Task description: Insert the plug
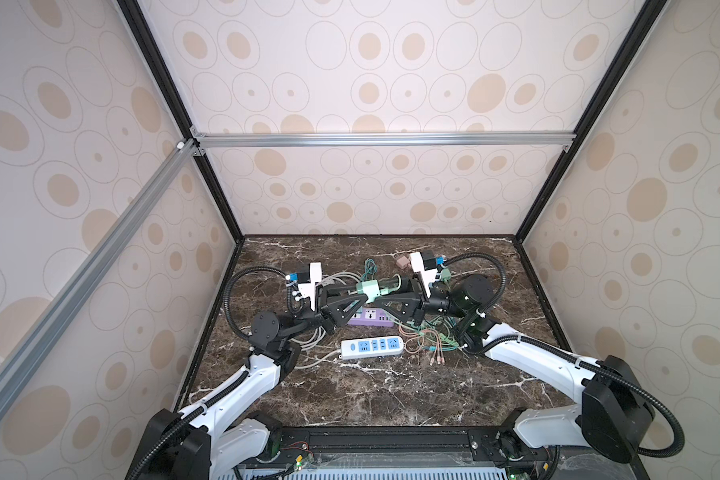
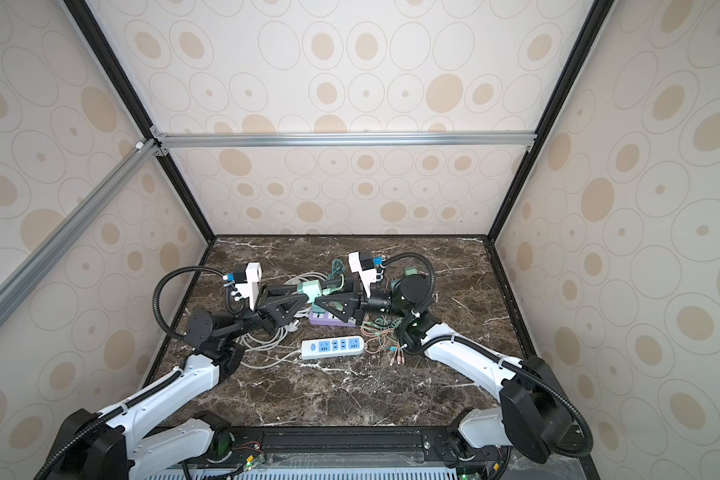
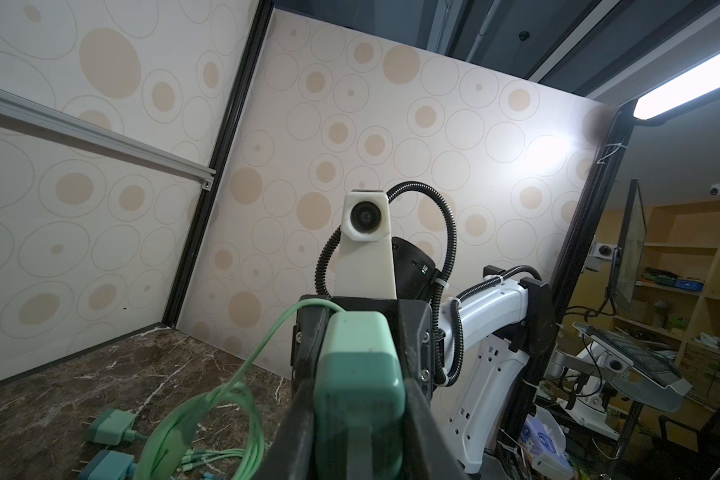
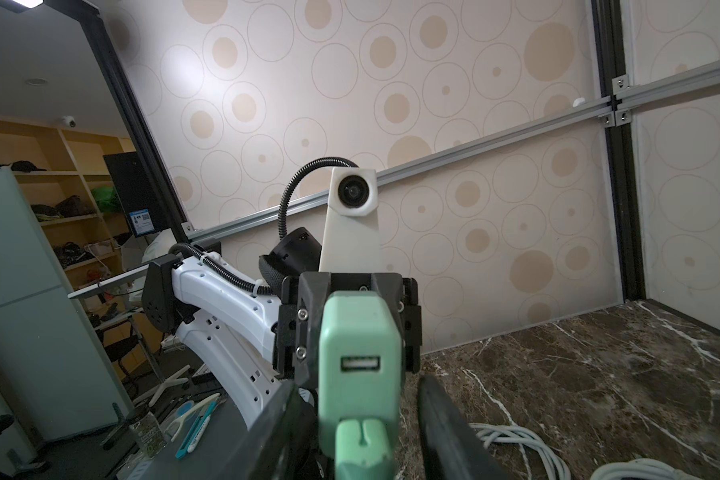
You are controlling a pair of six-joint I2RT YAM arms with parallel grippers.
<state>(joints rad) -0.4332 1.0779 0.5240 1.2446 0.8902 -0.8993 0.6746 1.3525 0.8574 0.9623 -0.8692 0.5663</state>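
While left gripper (image 3: 360,390) clamps it, boxy mint-green plug (image 4: 360,328), USB slot (image 4: 360,364), right gripper (image 4: 357,384) parted.

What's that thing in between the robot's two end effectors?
A mint-green charger block sits between them; both top views show it.

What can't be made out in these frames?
- Right fingers on plug: the right wrist view's lower edge cuts both off; contact unclear.
- Port: the adapter itself hides it in the left wrist view; too small in both top views.
- Purple strip: fingers cover part of it in both top views.
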